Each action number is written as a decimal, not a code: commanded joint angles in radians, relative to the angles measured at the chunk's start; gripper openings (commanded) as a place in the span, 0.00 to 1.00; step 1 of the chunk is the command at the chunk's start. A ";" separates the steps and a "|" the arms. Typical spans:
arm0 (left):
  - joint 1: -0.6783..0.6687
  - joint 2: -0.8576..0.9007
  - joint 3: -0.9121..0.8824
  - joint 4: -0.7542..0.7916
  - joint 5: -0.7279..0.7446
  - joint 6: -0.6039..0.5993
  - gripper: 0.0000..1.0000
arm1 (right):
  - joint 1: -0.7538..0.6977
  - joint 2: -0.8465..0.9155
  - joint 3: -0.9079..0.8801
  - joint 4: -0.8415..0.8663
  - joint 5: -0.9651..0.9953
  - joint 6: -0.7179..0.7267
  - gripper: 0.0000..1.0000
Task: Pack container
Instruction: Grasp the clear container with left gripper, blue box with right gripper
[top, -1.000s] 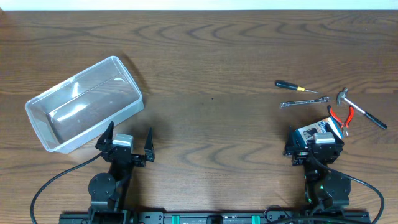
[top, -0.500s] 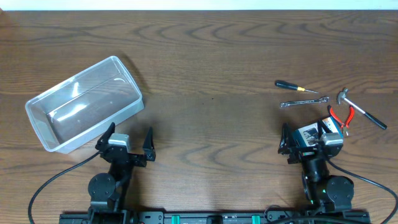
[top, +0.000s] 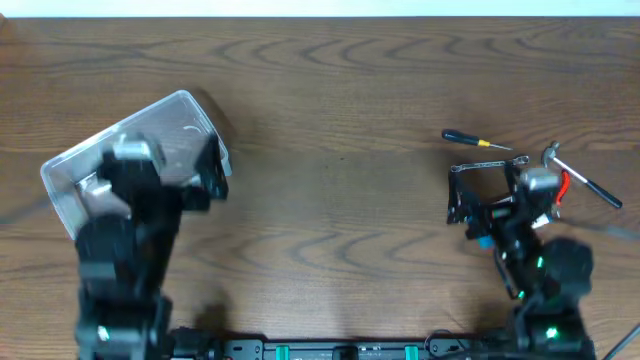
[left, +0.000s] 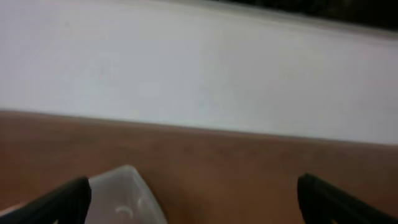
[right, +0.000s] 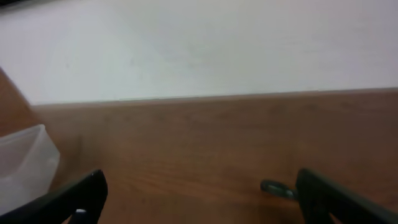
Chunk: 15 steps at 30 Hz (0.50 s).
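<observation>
Clear translucent plastic rectangular container (top: 190, 100) sits angled on the left side of the brown wooden table (top: 340, 120), partly covered by the blurred left arm (top: 125, 225). Left gripper (left: 191, 186) is spread wide and empty, with a container corner showing low between its fingers. Right gripper (right: 200, 180) is also wide and empty, over the table's right side near the black-handled screwdriver (top: 470, 139), hammer (top: 585, 182) and red pliers (top: 564, 187).

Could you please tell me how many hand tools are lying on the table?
4, all far right: a screwdriver farthest back, a wrench just nearer, a hammer rightmost, red pliers partly under the right arm, which may hide more.
</observation>
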 joint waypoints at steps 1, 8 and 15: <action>0.005 0.188 0.207 -0.160 -0.128 -0.014 0.98 | -0.008 0.171 0.181 -0.124 -0.087 -0.100 0.99; 0.012 0.520 0.536 -0.771 -0.217 -0.015 0.98 | -0.008 0.537 0.627 -0.680 -0.090 -0.189 0.99; 0.011 0.686 0.535 -1.004 -0.212 -0.020 0.98 | -0.008 0.676 0.790 -0.834 -0.130 -0.191 0.99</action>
